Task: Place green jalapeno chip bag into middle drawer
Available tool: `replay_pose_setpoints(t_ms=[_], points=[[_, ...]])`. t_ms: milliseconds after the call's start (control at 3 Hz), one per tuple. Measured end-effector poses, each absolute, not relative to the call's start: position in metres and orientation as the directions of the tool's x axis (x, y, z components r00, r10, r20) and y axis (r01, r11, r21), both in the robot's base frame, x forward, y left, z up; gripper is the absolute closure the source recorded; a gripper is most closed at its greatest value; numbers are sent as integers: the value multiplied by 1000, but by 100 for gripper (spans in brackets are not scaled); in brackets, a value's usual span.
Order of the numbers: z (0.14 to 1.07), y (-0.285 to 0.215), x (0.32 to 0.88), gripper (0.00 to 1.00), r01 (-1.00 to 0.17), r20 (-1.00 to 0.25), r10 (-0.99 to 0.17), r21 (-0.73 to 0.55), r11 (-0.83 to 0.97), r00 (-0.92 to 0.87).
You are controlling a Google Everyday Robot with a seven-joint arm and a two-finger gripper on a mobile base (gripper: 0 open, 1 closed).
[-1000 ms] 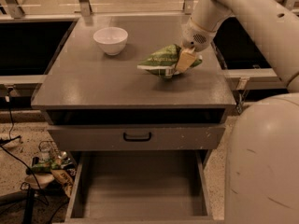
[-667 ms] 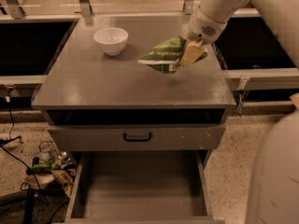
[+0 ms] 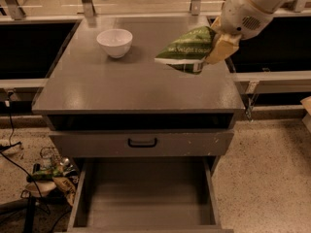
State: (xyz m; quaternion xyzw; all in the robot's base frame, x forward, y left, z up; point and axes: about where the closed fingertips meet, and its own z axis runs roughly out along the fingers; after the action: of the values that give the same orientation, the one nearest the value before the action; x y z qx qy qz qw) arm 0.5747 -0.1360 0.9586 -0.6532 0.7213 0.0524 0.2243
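The arm (image 3: 257, 4) enters from the upper right, angled down and to the left over the cabinet top (image 3: 121, 86). The gripper (image 3: 218, 50) pinches the right end of the green jalapeno chip bag (image 3: 187, 50), held above the surface, right of the white bowl (image 3: 115, 41). The middle drawer (image 3: 146, 193) stands pulled out, well below.

Glossy crinkled foil bag (image 3: 186, 50) in tool (image 3: 212, 54)
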Motion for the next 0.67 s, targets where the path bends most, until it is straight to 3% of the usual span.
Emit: replay_pose_setpoints(t_ms=[667], points=[[954,-176,480,100,-943,-375,-927,-316,108,20]])
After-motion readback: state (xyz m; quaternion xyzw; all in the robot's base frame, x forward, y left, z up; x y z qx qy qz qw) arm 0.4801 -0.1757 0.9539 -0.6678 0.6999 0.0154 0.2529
